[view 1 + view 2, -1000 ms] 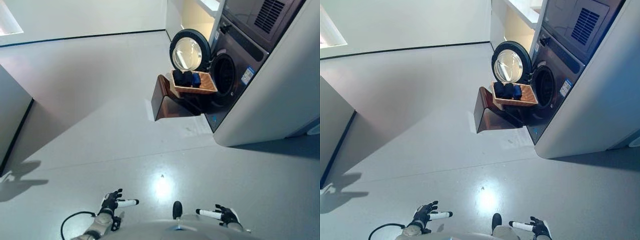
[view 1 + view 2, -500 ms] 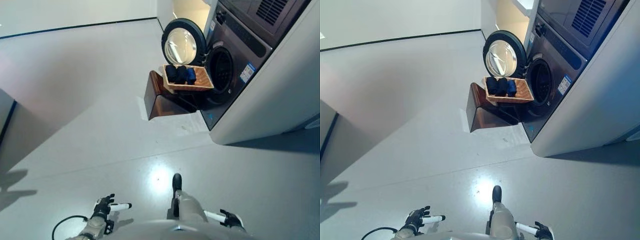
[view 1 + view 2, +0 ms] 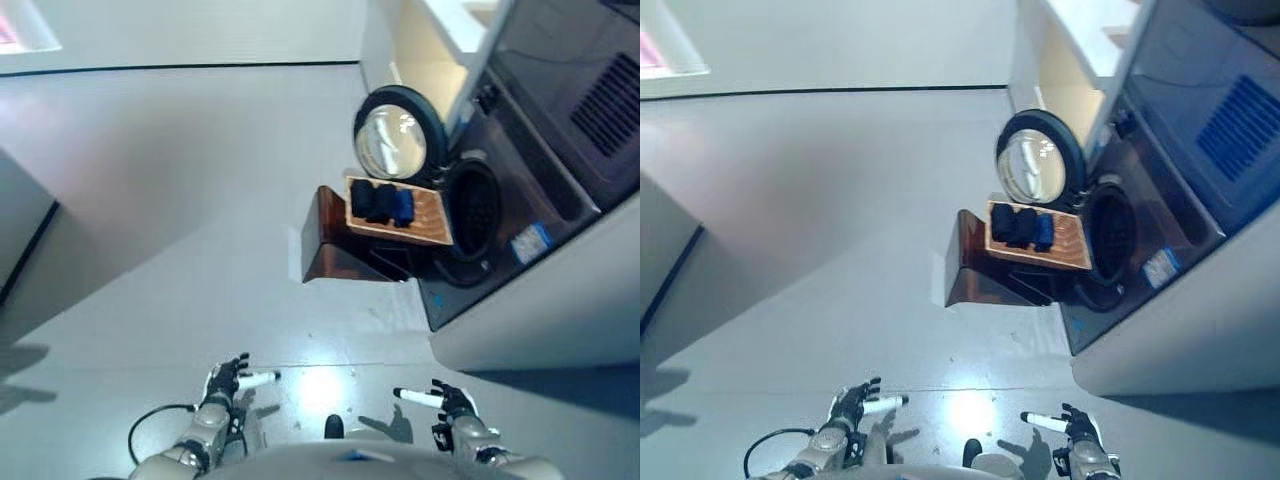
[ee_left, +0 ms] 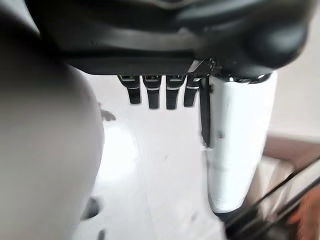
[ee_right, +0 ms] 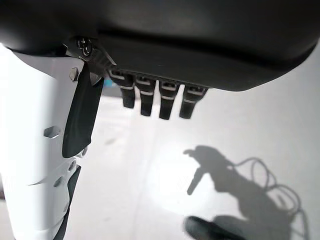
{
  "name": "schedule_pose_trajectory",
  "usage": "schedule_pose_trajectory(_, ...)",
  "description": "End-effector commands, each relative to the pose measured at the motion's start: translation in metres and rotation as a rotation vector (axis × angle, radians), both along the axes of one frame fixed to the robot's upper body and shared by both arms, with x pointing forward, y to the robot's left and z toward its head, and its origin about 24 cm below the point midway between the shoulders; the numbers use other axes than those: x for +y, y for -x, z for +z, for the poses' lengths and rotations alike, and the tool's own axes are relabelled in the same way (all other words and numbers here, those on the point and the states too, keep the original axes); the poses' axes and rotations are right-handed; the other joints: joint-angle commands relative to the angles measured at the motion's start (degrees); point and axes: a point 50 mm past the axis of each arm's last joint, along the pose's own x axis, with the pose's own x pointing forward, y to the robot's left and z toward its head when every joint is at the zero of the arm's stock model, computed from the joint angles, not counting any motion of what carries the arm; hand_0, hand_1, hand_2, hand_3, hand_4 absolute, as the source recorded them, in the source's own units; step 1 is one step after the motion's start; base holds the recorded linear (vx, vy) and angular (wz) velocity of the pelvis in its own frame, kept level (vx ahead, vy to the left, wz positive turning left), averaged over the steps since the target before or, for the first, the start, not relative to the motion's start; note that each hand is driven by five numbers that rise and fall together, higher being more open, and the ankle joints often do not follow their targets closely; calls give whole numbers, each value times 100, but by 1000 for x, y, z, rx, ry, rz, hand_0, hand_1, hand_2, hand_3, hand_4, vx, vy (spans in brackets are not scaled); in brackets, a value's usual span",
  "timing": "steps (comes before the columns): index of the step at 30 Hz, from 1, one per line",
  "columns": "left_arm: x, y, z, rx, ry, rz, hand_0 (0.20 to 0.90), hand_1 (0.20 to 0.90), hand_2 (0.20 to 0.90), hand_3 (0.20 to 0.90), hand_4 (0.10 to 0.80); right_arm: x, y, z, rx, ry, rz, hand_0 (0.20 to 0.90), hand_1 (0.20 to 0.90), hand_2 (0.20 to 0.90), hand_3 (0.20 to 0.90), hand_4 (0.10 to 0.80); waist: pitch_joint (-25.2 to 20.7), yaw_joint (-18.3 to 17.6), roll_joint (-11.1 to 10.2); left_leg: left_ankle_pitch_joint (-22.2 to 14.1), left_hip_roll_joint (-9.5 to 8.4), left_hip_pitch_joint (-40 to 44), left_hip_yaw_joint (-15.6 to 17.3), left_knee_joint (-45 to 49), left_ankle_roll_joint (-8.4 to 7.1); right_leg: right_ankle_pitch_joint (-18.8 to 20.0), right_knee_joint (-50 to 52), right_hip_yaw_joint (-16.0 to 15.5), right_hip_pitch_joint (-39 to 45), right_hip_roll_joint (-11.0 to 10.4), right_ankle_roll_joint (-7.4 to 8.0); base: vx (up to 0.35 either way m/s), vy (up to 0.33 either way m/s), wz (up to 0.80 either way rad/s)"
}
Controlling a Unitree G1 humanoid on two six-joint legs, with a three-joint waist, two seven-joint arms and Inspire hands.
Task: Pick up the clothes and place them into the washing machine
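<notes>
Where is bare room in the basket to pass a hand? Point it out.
The basket is bare on the half nearer the washer drum opening. The dark clothes crowd the end away from it, below the open door. Both the left hand and the right hand hang empty over open floor, far off.

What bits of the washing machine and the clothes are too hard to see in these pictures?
- Inside of the washing machine: its drum is a dark hole in both eye views.
- The clothes in the basket: too small to count or name.
- Under the basket, the brown stand is partly covered.
- Machine top: cut off by the picture's edge.
- Left hand and right hand: both wrist views show only floor past them.
</notes>
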Motion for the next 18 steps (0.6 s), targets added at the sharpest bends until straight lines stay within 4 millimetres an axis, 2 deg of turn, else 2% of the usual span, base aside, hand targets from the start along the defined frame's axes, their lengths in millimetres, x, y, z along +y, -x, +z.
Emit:
schedule_pose_trajectory(1,17,31,-7,85,-65,13,900,900,900,900,800,-6,-7,7,-97,14,-24,900,900,900,900,800,-104,172,84,907,-291,129,186,-2104,249,80,73,530,357,403,368,765,145,-46)
schedule_pose_trajectory(2,19,39,-10,113,-67,14,900,900,900,900,800,-3,-8,7,-106,6,-8,900,900,900,900,800,-166,293,95,1146,-446,201,168,-2604,221,-88,65,703,725,379,402,550,98,-9)
schedule_pose_trajectory(3,19,39,-10,113,-68,14,900,900,900,900,800,-3,-8,7,-106,6,-8,900,900,900,900,800,-156,295,83,1141,-457,219,176,-2607,223,-96,62,705,742,367,404,500,112,-25)
schedule_pose_trajectory(4,21,46,-11,135,-69,23,900,900,900,900,800,1,-10,6,-107,-1,16,900,900,900,900,800,-215,318,68,1022,-514,353,88,-2574,320,-234,152,782,826,338,431,290,94,-31)
schedule_pose_trajectory(6,23,46,-11,134,-71,28,900,900,900,900,800,5,-10,6,-111,-7,34,900,900,900,900,800,-297,344,31,1019,-586,385,-5,-2544,379,-269,291,749,823,266,470,273,85,-107)
schedule_pose_trajectory(7,24,42,-9,118,-71,25,900,900,900,900,800,7,-11,6,-119,-13,42,900,900,900,900,800,-335,362,-20,987,-655,419,-5,-2505,439,-232,625,720,754,208,545,315,99,-127)
schedule_pose_trajectory(8,28,37,-7,107,-84,19,900,900,900,900,800,9,-11,5,-116,-17,28,900,900,900,900,800,-394,408,-105,801,-750,632,105,-2521,578,217,1591,606,416,48,862,311,99,-76)
schedule_pose_trajectory(9,28,37,-7,107,-84,19,900,900,900,900,800,9,-11,5,-116,-17,28,900,900,900,900,800,-396,409,-104,800,-749,630,105,-2520,578,218,1591,607,413,50,861,350,144,-59)
schedule_pose_trajectory(10,33,33,-5,92,-101,20,900,900,900,900,800,13,-15,6,-127,-26,50,900,900,900,900,800,-330,342,-46,645,-738,911,140,-2545,701,979,2780,515,-109,48,1185,245,133,-38)
schedule_pose_trajectory(11,36,27,-3,75,-112,8,900,900,900,900,800,13,-19,8,-134,-23,65,900,900,900,900,800,-269,278,53,555,-687,1067,90,-2546,755,1120,3315,447,-393,97,1257,331,188,-22)
schedule_pose_trajectory(12,37,23,-1,65,-120,2,900,900,900,900,800,13,-21,8,-138,-21,68,900,900,900,900,800,-227,229,158,508,-650,1238,77,-2588,788,1092,3631,292,-601,57,1248,337,175,9)
schedule_pose_trajectory(13,39,19,1,55,-131,-6,900,900,900,900,800,13,-24,10,-154,-12,73,900,900,900,900,800,-185,170,297,431,-599,1491,63,-2658,830,939,3827,-128,-958,-194,1116,252,119,13)
schedule_pose_trajectory(14,39,19,1,55,-131,-6,900,900,900,900,800,13,-24,10,-154,-12,73,900,900,900,900,800,-185,170,297,431,-599,1491,63,-2658,830,939,3827,-128,-958,-194,1116,265,65,10)
schedule_pose_trajectory(15,40,16,2,48,-136,-12,900,900,900,900,800,13,-27,12,-166,-6,81,900,900,900,900,800,-166,110,316,394,-623,1648,4,-2703,823,770,3708,-319,-1039,-370,1039,198,-24,1)
schedule_pose_trajectory(17,41,12,4,30,-137,-15,900,900,900,900,800,10,-36,18,-200,13,95,900,900,900,900,800,-207,119,397,285,-550,1816,-32,-2777,757,454,3053,-693,-1117,-793,897,311,-128,17)
schedule_pose_trajectory(18,37,10,4,19,-131,-23,900,900,900,900,800,8,-43,22,-218,29,117,900,900,900,900,800,-239,126,384,150,-509,1960,-90,-2841,641,510,2241,-849,-1162,-1183,910,336,-269,32)
